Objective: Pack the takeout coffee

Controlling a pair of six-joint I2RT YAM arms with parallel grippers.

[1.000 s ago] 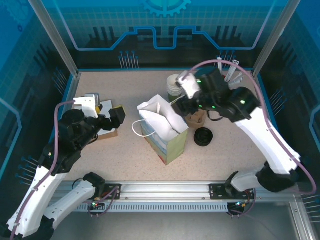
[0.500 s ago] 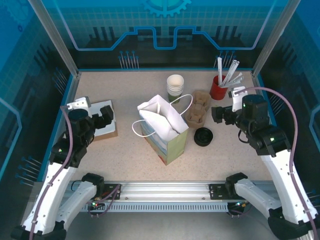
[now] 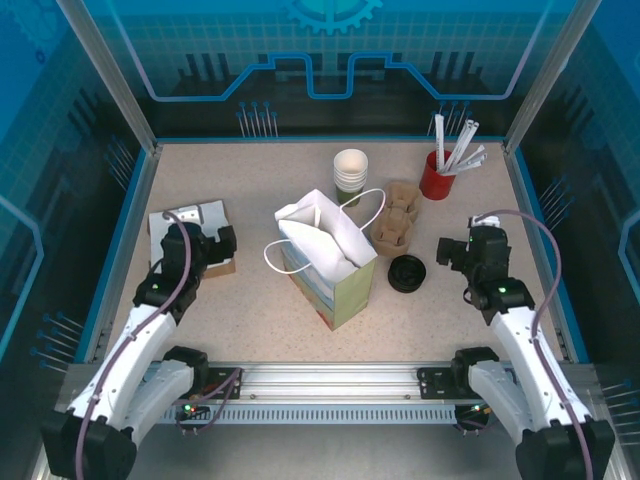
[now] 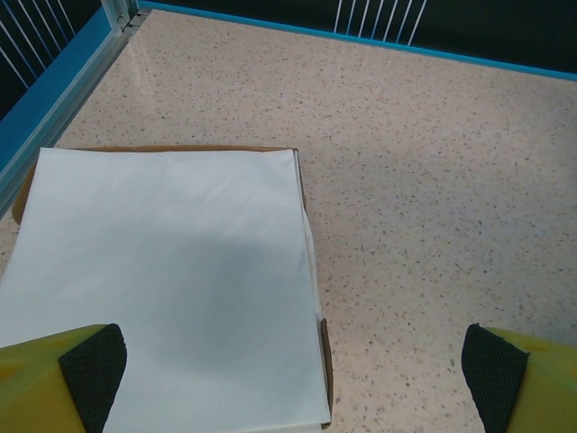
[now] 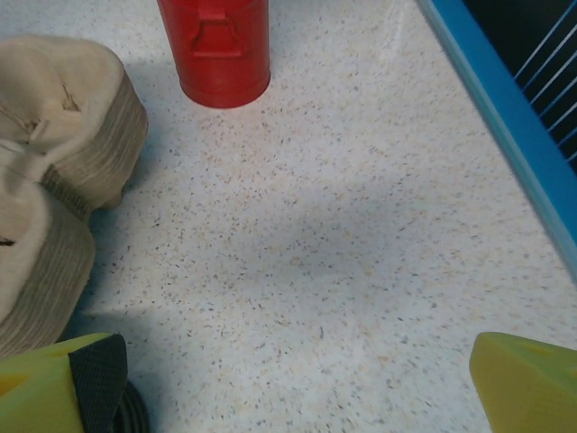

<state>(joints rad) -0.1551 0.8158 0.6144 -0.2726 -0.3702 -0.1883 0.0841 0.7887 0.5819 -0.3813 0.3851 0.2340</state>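
Both arms folded low; left hand, right hand: jaws wide apart.

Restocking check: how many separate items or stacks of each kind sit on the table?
Paper bag: 1
Paper cup stack: 1
Black lid stack: 1
Cardboard carrier stack: 1
Red holder: 1
White paper pile: 1
Total: 6

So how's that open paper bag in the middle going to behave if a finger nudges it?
The paper bag stands tall on a small base, mouth open, so it probably tips or slides easily. Its thin white walls look bent, likely floppy and crushable. The cord handle droops loose and would probably just flop.
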